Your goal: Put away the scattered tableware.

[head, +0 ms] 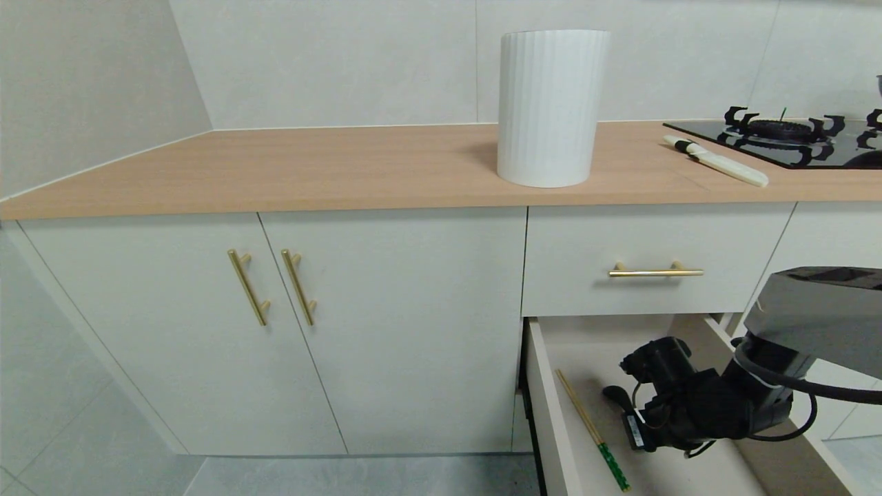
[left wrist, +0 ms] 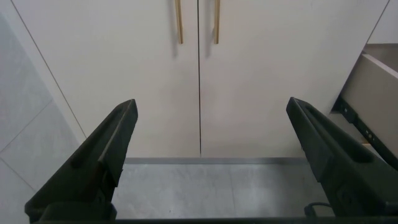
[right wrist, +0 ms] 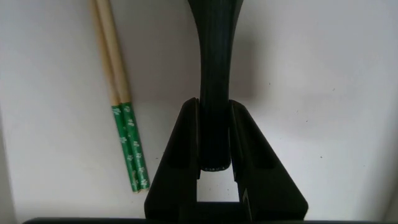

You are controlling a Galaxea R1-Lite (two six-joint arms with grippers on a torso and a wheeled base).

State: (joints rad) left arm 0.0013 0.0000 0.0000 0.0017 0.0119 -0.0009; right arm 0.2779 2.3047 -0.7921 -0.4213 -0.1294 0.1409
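your right gripper is clamped on the end of the handle of a dark spoon, inside the open drawer at the near right. expect the spoon to be light, stiff and probably smooth. held this close to its end, the thin handle could swivel, though it should not be fragile. the chopsticks lie just left of it, light and apt to roll. the right wrist view shows the hold on the handle. the head view adds the spoon's bowl low in the drawer; i cannot tell if it touches the floor. your left gripper is spread wide and empty, facing the cabinet doors. farther off, on the bench, a pale knife lies at the right beside the stove.
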